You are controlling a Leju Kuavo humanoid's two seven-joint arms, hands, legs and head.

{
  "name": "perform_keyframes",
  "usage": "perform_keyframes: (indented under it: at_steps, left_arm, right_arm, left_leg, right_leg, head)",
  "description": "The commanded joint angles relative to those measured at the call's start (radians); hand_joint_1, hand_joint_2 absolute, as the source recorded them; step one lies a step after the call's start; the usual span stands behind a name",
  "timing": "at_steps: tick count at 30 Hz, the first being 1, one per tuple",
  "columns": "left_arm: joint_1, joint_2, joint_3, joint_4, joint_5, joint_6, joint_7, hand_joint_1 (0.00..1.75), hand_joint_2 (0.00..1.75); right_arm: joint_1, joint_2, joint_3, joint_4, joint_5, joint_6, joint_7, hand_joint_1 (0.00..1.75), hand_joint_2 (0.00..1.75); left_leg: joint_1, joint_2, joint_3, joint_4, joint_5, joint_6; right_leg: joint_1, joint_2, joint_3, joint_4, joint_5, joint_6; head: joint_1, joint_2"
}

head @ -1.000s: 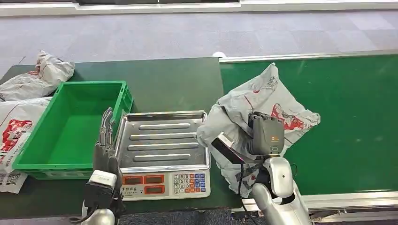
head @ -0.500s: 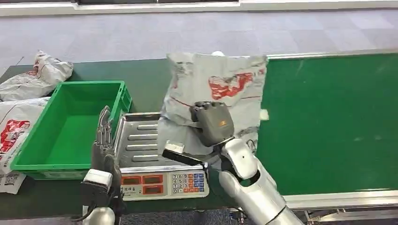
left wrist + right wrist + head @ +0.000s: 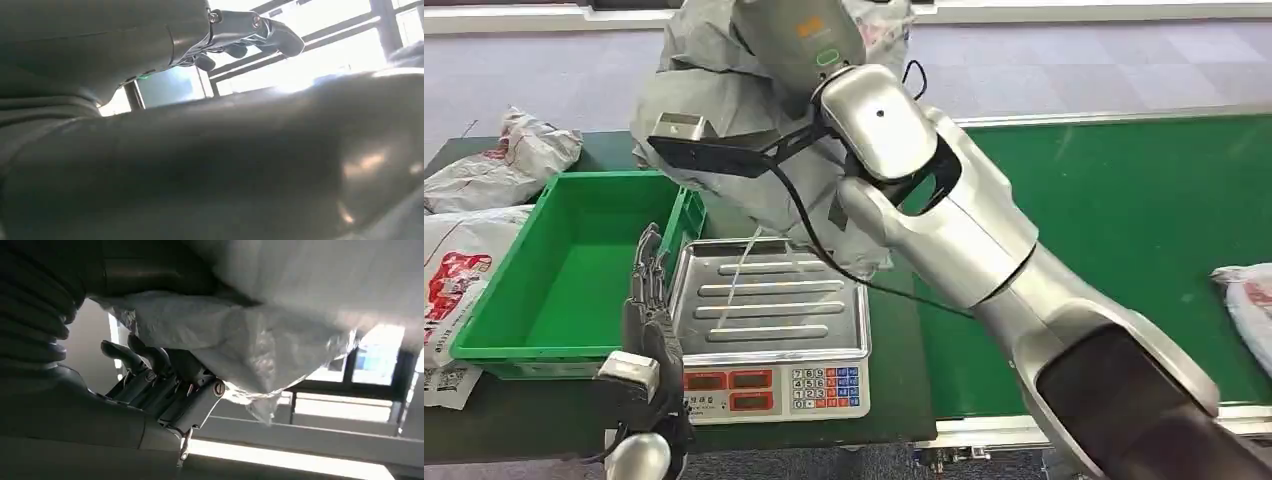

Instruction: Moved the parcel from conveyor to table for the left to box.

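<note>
- The crumpled grey plastic mailer parcel [image 3: 714,110] hangs high in the upper centre of the head view, above the back edge of the silver ribbed scale tray [image 3: 769,300] and the right rim of the green plastic crate [image 3: 574,265]
- The right hand [image 3: 799,35] grips the parcel from its near side; in the right wrist view its dark fingers [image 3: 150,365] curl into the white film
- The left hand [image 3: 649,300] stands upright at lower left, fingers straight and slightly apart, holding nothing, between crate and scale
- Another grey bag [image 3: 1249,300] lies at the right edge on the green conveyor belt [image 3: 1124,200]
- Two more bags [image 3: 509,160] rest on the dark green worktop [image 3: 824,180] at far left
</note>
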Motion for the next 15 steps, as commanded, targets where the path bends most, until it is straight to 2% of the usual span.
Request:
perform_keyframes:
  at_steps: [1,3,5,6,13,15]
  left_arm:
    - [-0.02,-0.028,0.06,0.061,-0.017,-0.025,0.008,0.0,0.0]
    - [-0.024,-0.032,0.068,0.061,-0.022,-0.029,0.003,0.0,0.0]
    - [-0.03,-0.032,0.08,0.067,-0.024,-0.03,0.0,0.0,0.0]
    - [-0.033,-0.029,0.083,0.074,-0.023,-0.029,0.0,0.0,0.0]
    - [-0.036,-0.028,0.086,0.087,-0.022,-0.028,-0.002,0.0,0.0]
    - [-0.037,-0.029,0.091,0.094,-0.01,-0.026,-0.009,0.0,0.0]
  right_arm:
    - [-0.072,0.027,0.01,0.242,-0.006,0.015,0.002,1.75,1.75]
    - [-0.047,0.014,0.006,0.31,-0.033,0.031,-0.002,1.75,1.75]
    - [-0.036,-0.011,0.013,0.411,-0.048,-0.031,-0.029,1.75,1.75]
    - [-0.026,-0.015,0.003,0.436,-0.07,-0.021,-0.052,1.75,1.75]
    - [-0.015,-0.016,0.011,0.436,-0.074,-0.027,-0.064,1.75,1.75]
    - [0.02,-0.021,0.023,0.434,-0.106,0.017,-0.086,1.75,1.75]
  left_leg:
    - [0.0,0.001,0.0,-0.002,0.001,0.0]
    - [0.0,0.001,0.001,-0.002,0.001,0.0]
    - [0.001,-0.001,0.002,-0.003,0.002,0.0]
    - [0.001,-0.001,0.003,-0.004,0.003,0.0]
    - [0.0,-0.001,0.0,-0.001,0.002,0.0]
    - [0.0,-0.001,-0.001,-0.001,0.001,0.0]
  right_leg:
    - [0.0,-0.002,0.0,-0.002,0.001,0.001]
    - [0.0,-0.002,0.001,-0.002,0.001,0.001]
    - [0.001,-0.004,0.003,-0.004,0.002,0.001]
    - [0.001,-0.004,0.003,-0.005,0.002,0.001]
    - [0.0,-0.003,0.0,-0.001,0.002,0.0]
    - [0.001,-0.003,0.0,-0.002,0.002,0.0]
  head:
    - [0.0,0.0]
    - [0.0,0.0]
    - [0.0,0.0]
    - [0.0,0.0]
    - [0.0,0.0]
    - [0.0,0.0]
